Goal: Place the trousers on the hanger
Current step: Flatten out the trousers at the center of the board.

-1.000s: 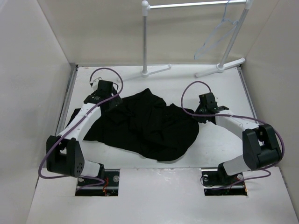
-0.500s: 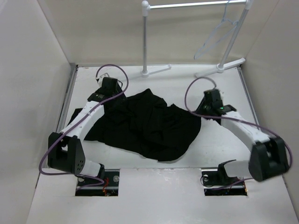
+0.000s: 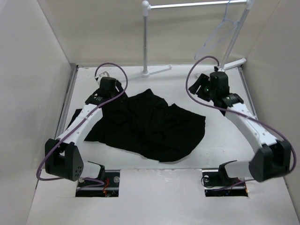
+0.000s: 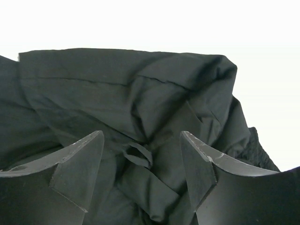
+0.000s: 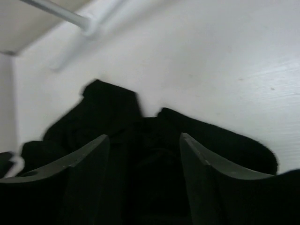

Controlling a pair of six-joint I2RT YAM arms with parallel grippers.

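- The trousers [image 3: 145, 124] lay crumpled on the table [image 3: 225, 145]; the hanger [image 3: 216, 37] hung bare on the rack [image 3: 146, 42]
- The left gripper [image 4: 141, 137] and right gripper [image 5: 144, 138] both gaped wide, empty
- Nothing was done yet; grasping and hanging were left

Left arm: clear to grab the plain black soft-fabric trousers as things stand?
Likely yes. The left gripper is open with bunched folds of the trousers below its jaws, nothing else in the way.

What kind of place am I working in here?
Probably a lab test cell, not a home: a white table boxed in by plain panel walls, a small white garment rack carrying a hanger at the far edge, and black trousers heaped on the table.
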